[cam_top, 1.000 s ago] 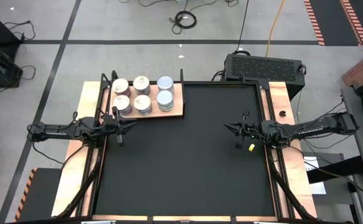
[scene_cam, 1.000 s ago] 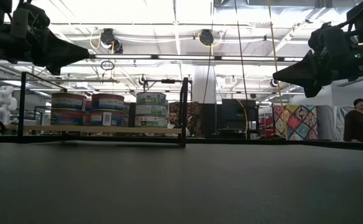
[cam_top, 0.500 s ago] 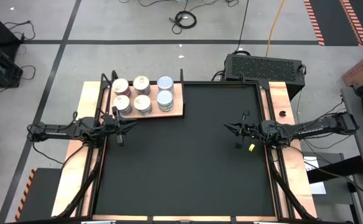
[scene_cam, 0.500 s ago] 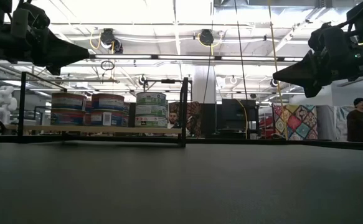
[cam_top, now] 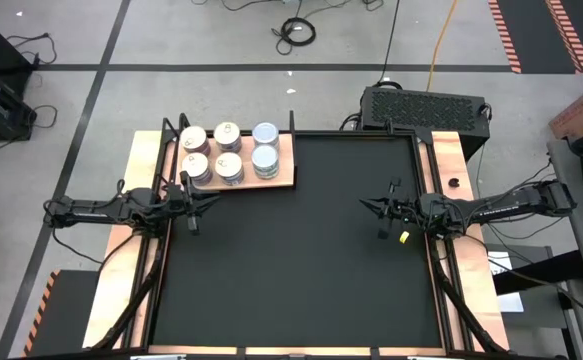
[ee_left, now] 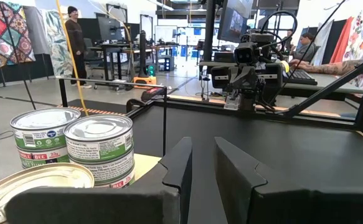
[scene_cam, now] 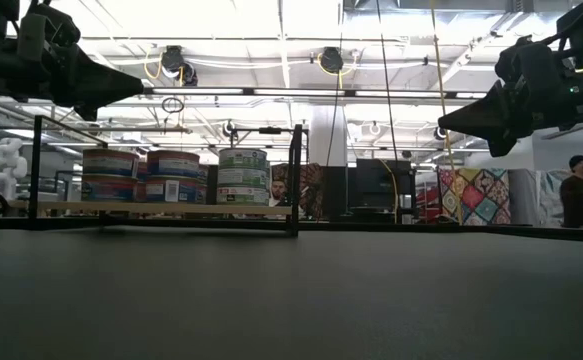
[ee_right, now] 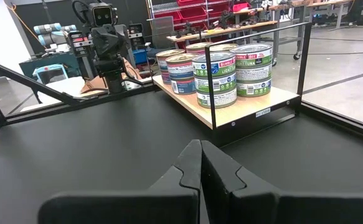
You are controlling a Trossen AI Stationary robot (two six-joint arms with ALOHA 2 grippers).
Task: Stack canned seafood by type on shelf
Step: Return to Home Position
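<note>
Cans stacked on shelf, surface corner. Left end effector narrow gap, empty. Right end effector closed, empty.

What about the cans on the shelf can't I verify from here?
High view: top cans hide those beneath; labels too small.
Low view: rear stacks hidden behind front stacks.
Left wrist view: nearest can cut off by the edge and the left gripper.
Right wrist view, past the right gripper: far cans partly behind green cans.

black mat: covers table | vented black box: behind table | person: standing in room
</note>
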